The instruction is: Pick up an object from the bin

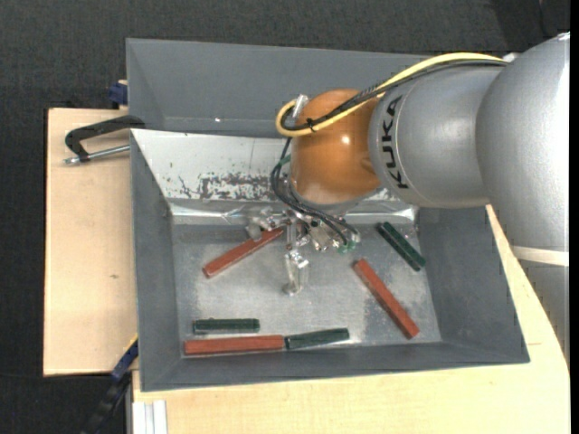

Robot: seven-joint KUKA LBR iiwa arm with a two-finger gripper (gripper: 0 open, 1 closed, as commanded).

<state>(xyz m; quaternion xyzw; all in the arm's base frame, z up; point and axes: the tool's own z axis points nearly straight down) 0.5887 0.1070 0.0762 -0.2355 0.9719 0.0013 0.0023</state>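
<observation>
While the arm is reaching in from the right, the gripper (294, 274) is hanging low over the middle of the grey bin (149, 269), tip pointing down at bare floor. Whether it is clenched or released I cannot tell; nothing is showing in its grip.

Likeliest candidate, by my judgement: the red stick (242, 251). It is lying slantwise, with its upper end just beside the gripper on the left and its lower end pointing toward the left wall. It is lying flat and apart from the others, so it is looking the easiest to take. Appearance: slim, straight, brick-red bar, flat-sided, dull finish.

Further out, a second red stick (386, 297) is lying diagonally to the right, well apart. A dark green stick (401, 245) is resting toward the back right of the floor.

Along the front wall a short green stick (225, 325), a long red stick (234, 344) and a last green stick (317, 338) are lying close together. The lower two are lying nearly end to end close against the wall, so a grasp there is looking awkward.
</observation>
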